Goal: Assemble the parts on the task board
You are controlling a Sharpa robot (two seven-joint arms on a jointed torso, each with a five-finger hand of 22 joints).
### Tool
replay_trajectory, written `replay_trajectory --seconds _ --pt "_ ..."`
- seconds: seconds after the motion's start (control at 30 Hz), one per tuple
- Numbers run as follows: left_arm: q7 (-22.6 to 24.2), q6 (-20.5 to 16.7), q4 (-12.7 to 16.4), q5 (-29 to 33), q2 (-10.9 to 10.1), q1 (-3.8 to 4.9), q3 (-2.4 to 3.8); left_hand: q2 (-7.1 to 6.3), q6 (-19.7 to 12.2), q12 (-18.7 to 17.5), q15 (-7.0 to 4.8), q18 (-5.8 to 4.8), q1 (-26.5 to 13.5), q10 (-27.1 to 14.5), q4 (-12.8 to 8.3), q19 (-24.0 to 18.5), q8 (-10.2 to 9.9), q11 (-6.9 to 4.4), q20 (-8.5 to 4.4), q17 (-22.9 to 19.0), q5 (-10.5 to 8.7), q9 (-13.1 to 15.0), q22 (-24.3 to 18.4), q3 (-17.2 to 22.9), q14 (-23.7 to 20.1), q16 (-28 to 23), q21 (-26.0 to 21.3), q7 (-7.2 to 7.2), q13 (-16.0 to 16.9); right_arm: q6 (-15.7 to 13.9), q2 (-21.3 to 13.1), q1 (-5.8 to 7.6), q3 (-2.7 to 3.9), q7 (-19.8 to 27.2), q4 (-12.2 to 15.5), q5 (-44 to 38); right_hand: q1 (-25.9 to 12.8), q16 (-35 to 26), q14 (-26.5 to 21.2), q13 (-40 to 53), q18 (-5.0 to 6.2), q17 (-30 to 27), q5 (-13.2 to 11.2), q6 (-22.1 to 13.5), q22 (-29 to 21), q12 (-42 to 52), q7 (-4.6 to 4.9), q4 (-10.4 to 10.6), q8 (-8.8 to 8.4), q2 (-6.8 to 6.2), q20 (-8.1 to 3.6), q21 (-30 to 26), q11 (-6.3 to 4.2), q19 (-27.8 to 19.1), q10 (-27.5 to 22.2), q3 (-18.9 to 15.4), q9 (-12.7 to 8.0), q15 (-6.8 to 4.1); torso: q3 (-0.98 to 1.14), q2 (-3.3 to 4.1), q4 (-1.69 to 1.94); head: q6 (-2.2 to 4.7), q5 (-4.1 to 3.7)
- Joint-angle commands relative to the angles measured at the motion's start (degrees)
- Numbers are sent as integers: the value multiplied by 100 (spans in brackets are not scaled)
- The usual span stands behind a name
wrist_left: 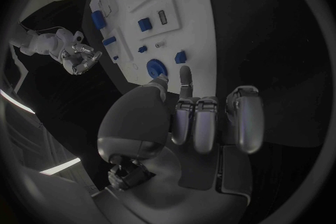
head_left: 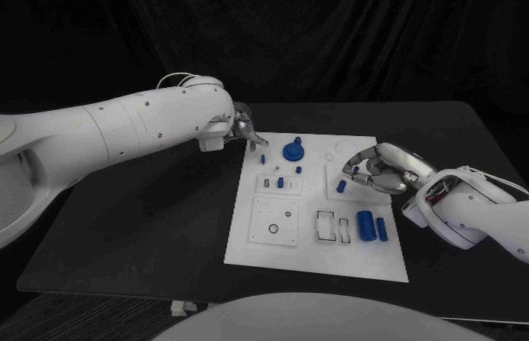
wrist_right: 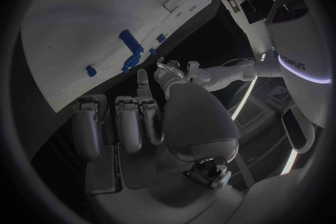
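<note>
The white task board (head_left: 319, 253) lies in the middle of the black table. On it a round blue knob (head_left: 293, 151) stands near the far edge, a blue cylinder (head_left: 365, 225) and a blue bar (head_left: 381, 229) lie near the front right, and a small blue piece (head_left: 341, 187) stands at mid-right. My left hand (head_left: 237, 131) hovers at the board's far left corner, its fingers curled with nothing in them; its wrist view has the knob (wrist_left: 155, 67) just beyond the thumb. My right hand (head_left: 381, 171) hangs over the board's right edge beside the small piece (wrist_right: 129, 42), curled and holding nothing.
Several smaller blue pegs (head_left: 280, 182) stand in and around the board's middle blocks. Bare black table (head_left: 144, 226) stretches left of the board and in front of it. A black curtain closes off the back.
</note>
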Motion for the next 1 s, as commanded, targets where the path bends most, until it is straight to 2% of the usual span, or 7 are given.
replay_trajectory --seconds 0.03,0.23,0.43,0.63,0.67,1.0 --pt "167 257 -126 51 66 7 6 -9 57 20 -11 -22 55 604 -16 248 -21 -1 -5 1510 -37 -8 1197 -17 605 15 13 4 1510 28 8 -12 2 31 -2 -5 -51 15 616 1509 -91 1509 -30 50 1509 15 2 34 27 -7 25 15 10 586 606 -12 7 9 2 -6 4 0 6" --pt "245 275 -287 51 195 0 6 -64 118 20 -8 -17 71 604 14 235 6 0 -2 1510 -102 24 1190 -84 605 15 -11 4 1510 67 23 -12 2 15 -6 -5 39 15 616 1509 -91 1509 60 59 1509 15 -12 -20 34 -11 14 15 -4 586 606 15 11 -4 -2 2 1 0 42" --pt "262 327 -392 51 333 -25 5 -71 -39 20 20 -15 2 604 29 223 -6 36 17 1510 -205 122 1187 -181 605 15 -24 48 1510 86 29 -12 2 0 1 -5 51 15 616 1509 -91 1509 89 61 1509 15 -13 -27 34 -12 12 15 -5 586 606 19 11 -5 -1 -3 0 0 90" --pt "262 332 -401 51 341 -28 5 -71 -42 20 21 -15 0 604 29 222 -6 36 18 1510 -206 124 1187 -183 605 15 -25 49 1510 86 29 -12 2 -1 2 -5 51 15 616 1509 -91 1509 89 61 1509 15 -13 -27 34 -12 12 15 -5 586 606 19 11 -5 -1 -3 -1 0 91" --pt "227 403 -501 51 413 -62 5 -74 -163 20 43 -12 -36 604 25 211 -36 64 38 1510 -237 175 1182 -236 605 15 -41 80 1510 91 29 -12 2 -13 11 -5 56 15 616 1509 -91 1509 102 62 1509 15 -12 -29 35 -12 11 15 -6 586 606 21 12 -6 -1 -2 0 0 82" --pt "123 543 -563 51 456 -110 5 -45 -286 20 78 -13 9 604 12 207 -159 102 67 1510 -177 154 1184 -252 605 15 -32 124 1510 87 43 -12 2 -8 7 -5 58 15 616 1509 -91 1509 120 66 1509 15 -12 -29 37 -13 10 15 -5 586 606 21 12 -6 -1 -7 -4 0 64"
